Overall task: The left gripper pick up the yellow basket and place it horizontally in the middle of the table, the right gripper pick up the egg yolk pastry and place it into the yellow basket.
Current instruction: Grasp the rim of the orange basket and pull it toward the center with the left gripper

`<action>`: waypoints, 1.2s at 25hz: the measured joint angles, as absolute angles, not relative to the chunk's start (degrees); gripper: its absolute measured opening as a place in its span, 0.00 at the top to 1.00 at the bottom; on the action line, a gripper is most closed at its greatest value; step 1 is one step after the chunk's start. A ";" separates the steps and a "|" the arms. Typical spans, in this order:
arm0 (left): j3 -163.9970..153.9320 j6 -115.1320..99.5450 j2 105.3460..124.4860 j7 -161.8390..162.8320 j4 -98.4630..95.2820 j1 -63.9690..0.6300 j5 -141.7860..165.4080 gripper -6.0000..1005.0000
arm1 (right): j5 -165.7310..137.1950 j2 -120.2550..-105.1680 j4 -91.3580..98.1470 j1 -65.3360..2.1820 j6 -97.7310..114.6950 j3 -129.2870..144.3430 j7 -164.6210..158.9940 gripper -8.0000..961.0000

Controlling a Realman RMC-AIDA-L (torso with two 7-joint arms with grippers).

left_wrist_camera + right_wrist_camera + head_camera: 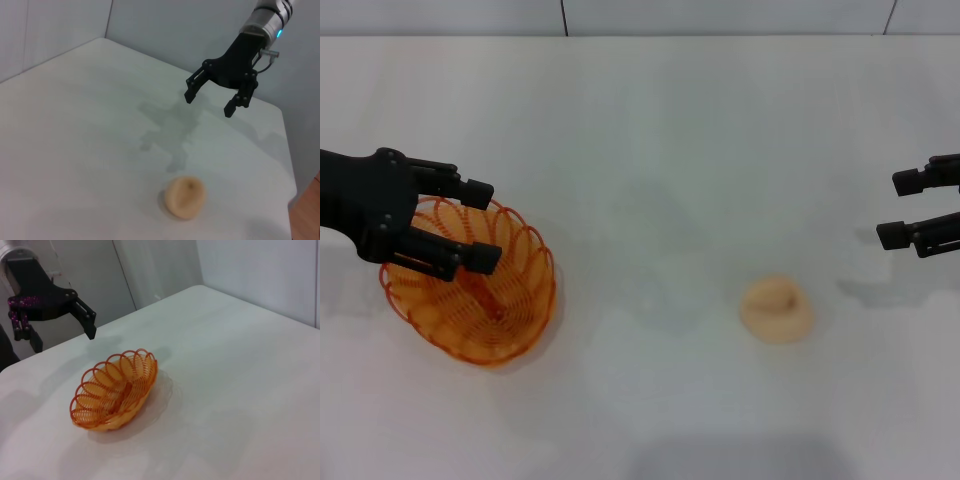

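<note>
Basket (470, 300) first: the yellow wire oval sat at the lower left of the head view, resting on the white surface (650, 150) with its long axis running diagonally, not yet level across the frame and well short of the middle. The left gripper (470, 225) hung over the basket's upper rim with its jaws spread wide and nothing between them; the right wrist view showed it (60, 327) above and behind the basket (115, 390), clear of the wire. The pastry (776, 310) lay at the lower right of centre, apart from everything. The right gripper (905, 208) waited at the right edge, jaws open and empty, well away from the pastry. To do the pick well, the left gripper would probably need to come down so that one jaw passes inside the looped rim and the other outside, closing on the wire wall itself, not on the open gaps. A grip near the middle of a long side should make it easier to turn the basket level and carry it to the centre without it swinging.
</note>
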State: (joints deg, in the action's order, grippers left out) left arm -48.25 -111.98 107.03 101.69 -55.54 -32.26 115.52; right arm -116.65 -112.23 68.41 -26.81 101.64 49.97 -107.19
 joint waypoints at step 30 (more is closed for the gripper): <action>-41.78 -110.72 103.85 102.44 -56.63 -35.82 129.56 0.11 | -116.19 -113.41 68.39 -26.98 99.35 49.89 -107.22 0.12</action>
State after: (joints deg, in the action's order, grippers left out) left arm -41.78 -110.72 103.85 102.44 -56.63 -35.82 129.56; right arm -116.19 -113.41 68.39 -26.98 99.35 49.89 -107.23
